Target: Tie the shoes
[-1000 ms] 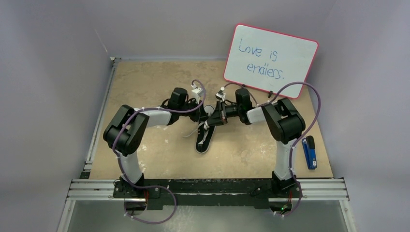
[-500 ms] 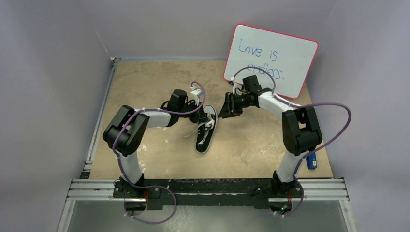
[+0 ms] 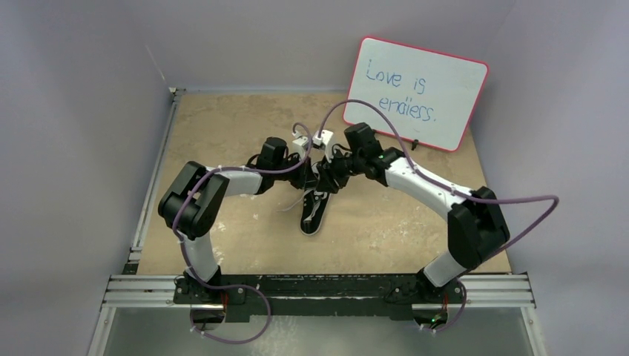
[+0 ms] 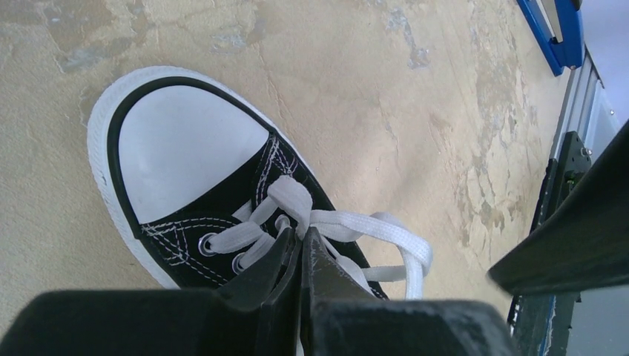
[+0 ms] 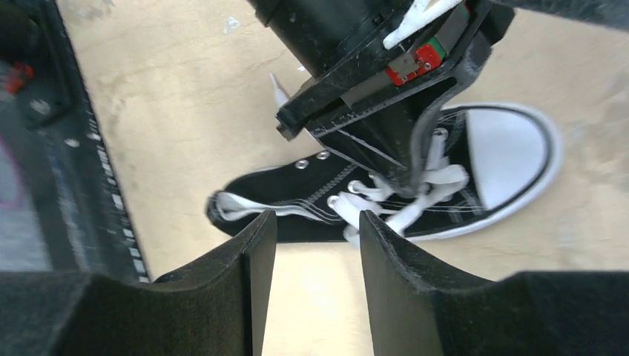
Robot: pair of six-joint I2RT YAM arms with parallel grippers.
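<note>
The shoe (image 3: pixel 314 209), a small black canvas sneaker with a white toe cap (image 4: pixel 185 144), lies mid-table with its toe away from the arm bases. Its white laces (image 4: pixel 371 230) cross the eyelets and loop off the shoe's side. My left gripper (image 4: pixel 303 239) is shut on a lace strand just above the eyelets. In the top view it (image 3: pixel 307 178) hovers over the shoe's far end. My right gripper (image 5: pixel 315 222) is open and holds nothing. It hangs beside the shoe (image 5: pixel 386 194), facing the left gripper (image 5: pixel 400 141), and sits close to it (image 3: pixel 330 175) in the top view.
A whiteboard (image 3: pixel 415 93) with handwriting leans on the back wall at the right. A blue stapler (image 4: pixel 560 30) lies near the table's right edge, beside the metal rail (image 4: pixel 571 148). The aluminium base rail (image 3: pixel 319 289) runs along the near edge.
My right arm swung out towards the whiteboard, then came back to the shoe beside the left gripper, its jaws now wider apart. The left gripper stayed shut in place.
</note>
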